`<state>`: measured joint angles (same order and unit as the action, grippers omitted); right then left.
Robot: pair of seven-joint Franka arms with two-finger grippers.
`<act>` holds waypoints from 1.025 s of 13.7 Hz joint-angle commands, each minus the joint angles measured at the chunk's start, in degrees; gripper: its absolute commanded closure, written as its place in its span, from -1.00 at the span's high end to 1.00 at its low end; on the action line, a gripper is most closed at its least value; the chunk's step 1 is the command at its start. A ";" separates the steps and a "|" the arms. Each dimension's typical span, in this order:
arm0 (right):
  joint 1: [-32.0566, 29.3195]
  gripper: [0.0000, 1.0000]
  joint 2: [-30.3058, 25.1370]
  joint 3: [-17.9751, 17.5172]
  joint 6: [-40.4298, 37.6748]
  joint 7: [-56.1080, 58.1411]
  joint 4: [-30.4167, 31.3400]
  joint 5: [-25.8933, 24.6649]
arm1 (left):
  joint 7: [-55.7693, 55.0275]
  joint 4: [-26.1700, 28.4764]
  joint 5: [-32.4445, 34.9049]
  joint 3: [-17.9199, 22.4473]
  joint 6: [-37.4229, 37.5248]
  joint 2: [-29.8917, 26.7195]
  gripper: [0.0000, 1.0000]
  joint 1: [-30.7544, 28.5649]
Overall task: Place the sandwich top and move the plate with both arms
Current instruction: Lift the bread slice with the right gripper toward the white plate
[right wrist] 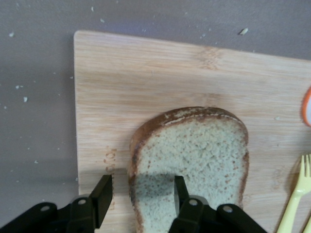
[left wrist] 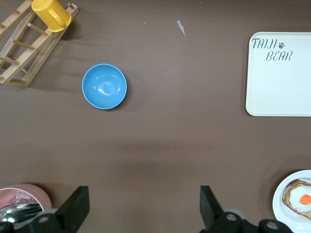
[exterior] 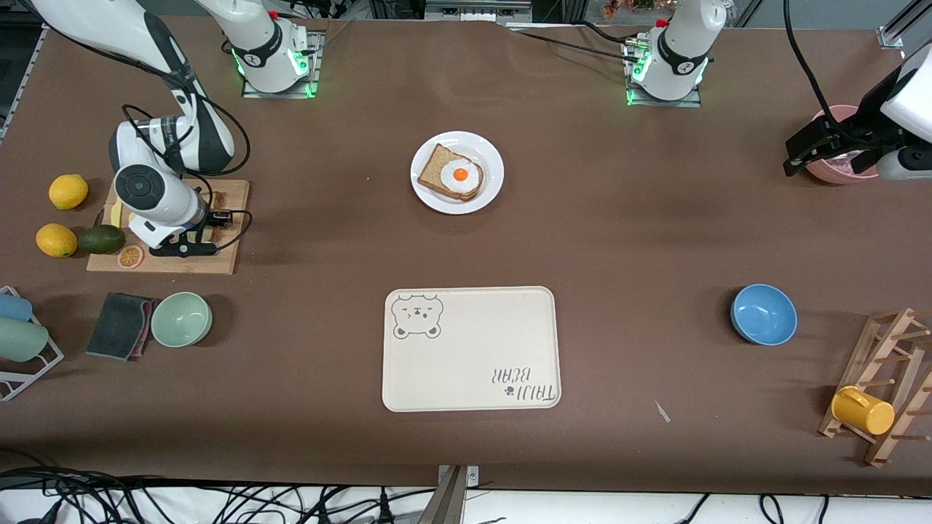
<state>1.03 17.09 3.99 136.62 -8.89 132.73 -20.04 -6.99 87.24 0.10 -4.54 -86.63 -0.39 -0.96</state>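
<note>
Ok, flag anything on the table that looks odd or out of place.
Only small things stand out: pale crumbs scattered on the table beside the cutting board, and a small pale scrap lying loose between the tray and the mug rack.

Speckled tan sandwich top, white plate, blue bowl

Grainy wooden board, porous bread, glossy plate.

brown table, plate, tray, bowls
</note>
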 commanded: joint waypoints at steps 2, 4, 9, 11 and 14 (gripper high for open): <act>-0.32 -0.14 0.49 -0.21 0.66 -1.40 0.25 -1.49 | -0.13 -1.54 -1.16 0.06 0.85 0.47 1.00 0.25; -0.32 -0.52 0.84 -0.21 0.66 -1.39 0.25 -2.11 | -0.13 -1.54 -1.16 0.06 0.85 0.47 1.00 0.16; -0.15 -1.00 1.37 -0.30 0.22 -1.40 -0.19 -3.86 | -0.13 -1.54 -1.16 0.06 0.85 0.47 1.00 0.16; -0.06 -1.00 1.37 -0.47 -0.83 -1.22 -0.98 -3.86 | -0.13 -1.54 -1.16 0.06 0.85 0.47 1.00 0.16; 0.38 -1.00 1.28 -0.82 -5.21 -0.87 -3.96 -3.86 | -0.13 -1.54 -1.16 0.06 0.85 0.47 1.00 0.16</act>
<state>1.25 17.37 3.55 134.69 -9.07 131.81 -22.66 -6.99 87.19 0.10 -4.54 -86.63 -0.38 -0.86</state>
